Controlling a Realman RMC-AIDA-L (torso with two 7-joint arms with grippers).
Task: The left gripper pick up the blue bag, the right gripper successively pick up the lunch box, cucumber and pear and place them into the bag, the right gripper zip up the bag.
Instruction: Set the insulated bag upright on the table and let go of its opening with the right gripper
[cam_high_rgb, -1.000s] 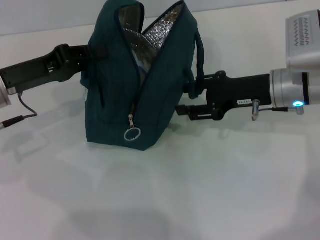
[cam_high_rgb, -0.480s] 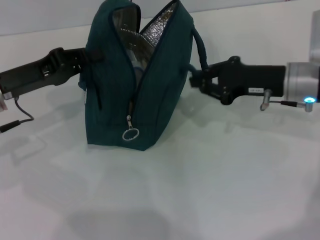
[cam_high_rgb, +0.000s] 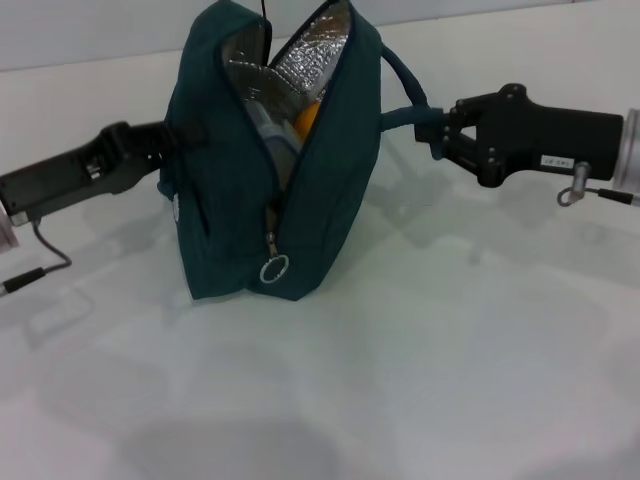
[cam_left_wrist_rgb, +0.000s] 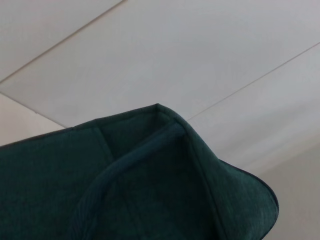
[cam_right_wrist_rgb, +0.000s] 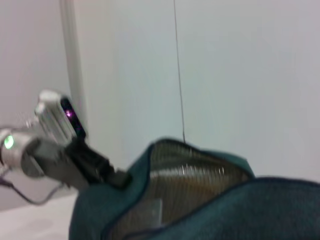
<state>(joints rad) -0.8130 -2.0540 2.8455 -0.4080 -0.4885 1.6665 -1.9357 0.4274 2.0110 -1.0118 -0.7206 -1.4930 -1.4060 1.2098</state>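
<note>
The right gripper (cam_high_rgb: 432, 128) is pinching the blue bag (cam_high_rgb: 270, 160)'s right handle; left gripper (cam_high_rgb: 172, 135)'s fingers, can't tell. If either is slipping, the bag is standing upright on the worktop (cam_high_rgb: 420, 360), still unzipped.

Black left gripper (cam_high_rgb: 165, 140), white-labelled black right gripper (cam_high_rgb: 435, 130).

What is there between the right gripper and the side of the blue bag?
In the head view, only the bag's loop handle spans from the blue bag to the right gripper, which meets its end; below it, bare table.
</note>
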